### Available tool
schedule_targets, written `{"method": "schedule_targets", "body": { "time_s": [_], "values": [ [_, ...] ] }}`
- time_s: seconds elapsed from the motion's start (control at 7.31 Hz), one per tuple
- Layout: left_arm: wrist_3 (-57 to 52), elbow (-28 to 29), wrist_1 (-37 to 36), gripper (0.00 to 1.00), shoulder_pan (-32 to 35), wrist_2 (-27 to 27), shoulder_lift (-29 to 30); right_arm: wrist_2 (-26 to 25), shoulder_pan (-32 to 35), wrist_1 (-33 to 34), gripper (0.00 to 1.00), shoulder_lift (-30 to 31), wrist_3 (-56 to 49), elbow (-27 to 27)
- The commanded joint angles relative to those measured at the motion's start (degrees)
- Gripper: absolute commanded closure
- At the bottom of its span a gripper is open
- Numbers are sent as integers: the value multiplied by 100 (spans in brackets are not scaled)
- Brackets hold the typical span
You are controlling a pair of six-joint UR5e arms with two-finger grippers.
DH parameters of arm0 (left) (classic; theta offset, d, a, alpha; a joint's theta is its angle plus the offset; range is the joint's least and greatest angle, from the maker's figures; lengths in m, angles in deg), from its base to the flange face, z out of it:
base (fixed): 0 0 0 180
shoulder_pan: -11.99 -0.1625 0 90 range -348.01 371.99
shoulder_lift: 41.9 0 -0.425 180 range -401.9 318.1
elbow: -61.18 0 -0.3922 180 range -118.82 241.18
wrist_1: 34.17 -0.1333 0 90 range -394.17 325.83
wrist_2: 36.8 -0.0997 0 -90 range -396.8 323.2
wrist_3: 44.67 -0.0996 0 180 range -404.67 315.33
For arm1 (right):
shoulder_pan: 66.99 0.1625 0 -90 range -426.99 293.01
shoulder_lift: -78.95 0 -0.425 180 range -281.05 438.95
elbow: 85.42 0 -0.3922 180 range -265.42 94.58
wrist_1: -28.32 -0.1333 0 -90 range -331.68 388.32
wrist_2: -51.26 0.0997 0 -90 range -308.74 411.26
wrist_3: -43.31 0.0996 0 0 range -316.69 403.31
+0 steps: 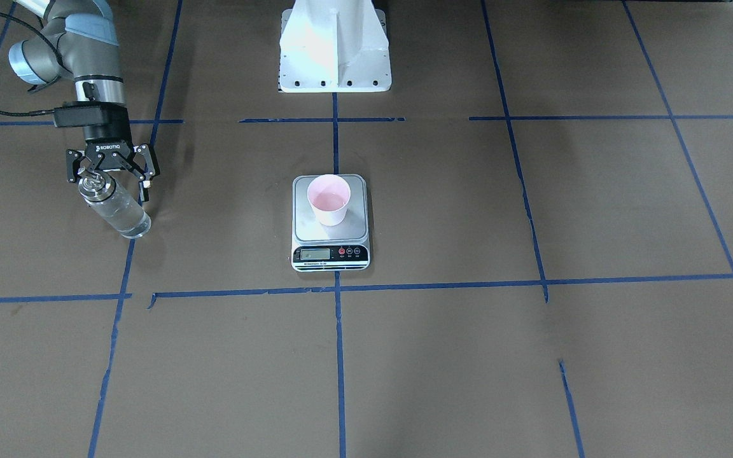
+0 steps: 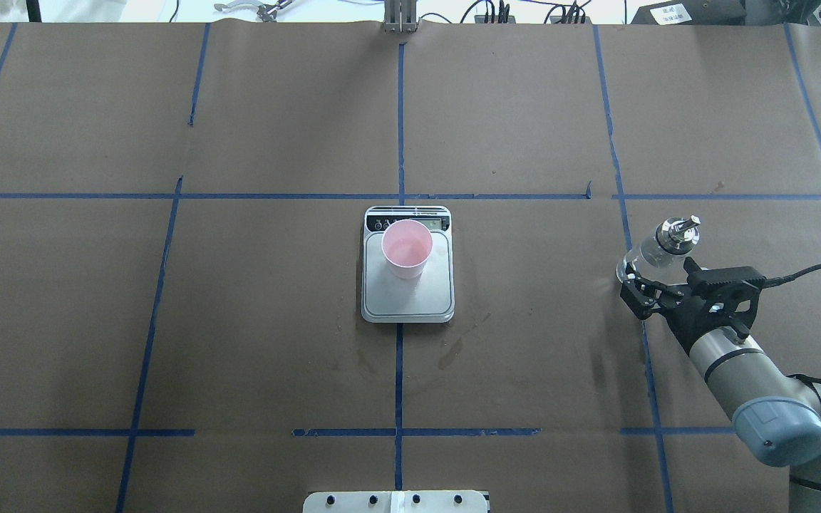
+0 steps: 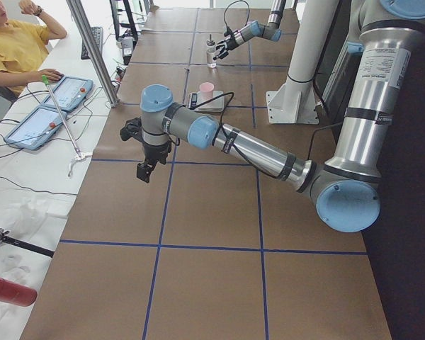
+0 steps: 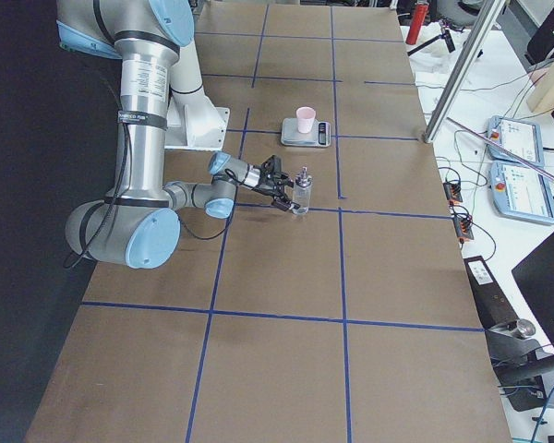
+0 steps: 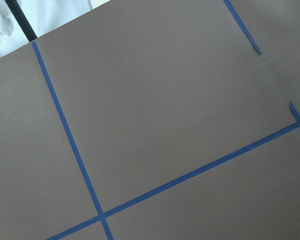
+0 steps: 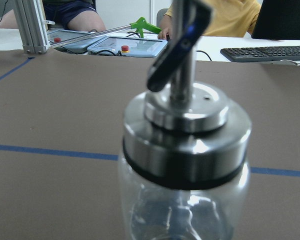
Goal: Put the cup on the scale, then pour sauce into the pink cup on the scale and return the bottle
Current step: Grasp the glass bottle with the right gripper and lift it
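The pale pink cup (image 1: 328,198) stands upright on the steel platform of the scale (image 1: 355,230) at the table's middle. The clear glass bottle (image 1: 118,210), with metal collar and spout, stands on the paper on the robot's right side, and clear sauce (image 1: 127,221) shows in it. My right gripper (image 1: 112,183) is open, its fingers spread wide on either side of the bottle's body without squeezing it. In the right wrist view the bottle (image 6: 185,150) fills the middle of the frame and no fingers show. My left gripper (image 3: 142,164) hangs over bare table far to the robot's left; it is open.
The white robot base (image 1: 335,57) stands behind the scale. Damp stains (image 2: 453,349) mark the brown paper on the robot's side of the scale. A seated person (image 3: 14,42) and control tablets (image 3: 64,92) are beyond the table's far edge. Blue tape lines grid the table.
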Motion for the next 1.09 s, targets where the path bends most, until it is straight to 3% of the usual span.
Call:
{"method": "schedule_targets", "body": {
  "time_s": [0.0, 0.55, 0.82, 0.96],
  "values": [
    [0, -64, -24, 0, 0, 0, -9, 3, 8, -92, 1, -62, -168, -140],
    [0, -135, -33, 0, 44, 9, -17, -15, 8, -962, 2, -79, -519, -616],
    [0, -152, -33, 0, 96, 0, -17, -24, 69, -962, 30, -132, -598, -624],
    [0, -187, -33, 0, 114, 0, -17, -32, 139, -962, 39, -271, -642, -659]
  ]
}}
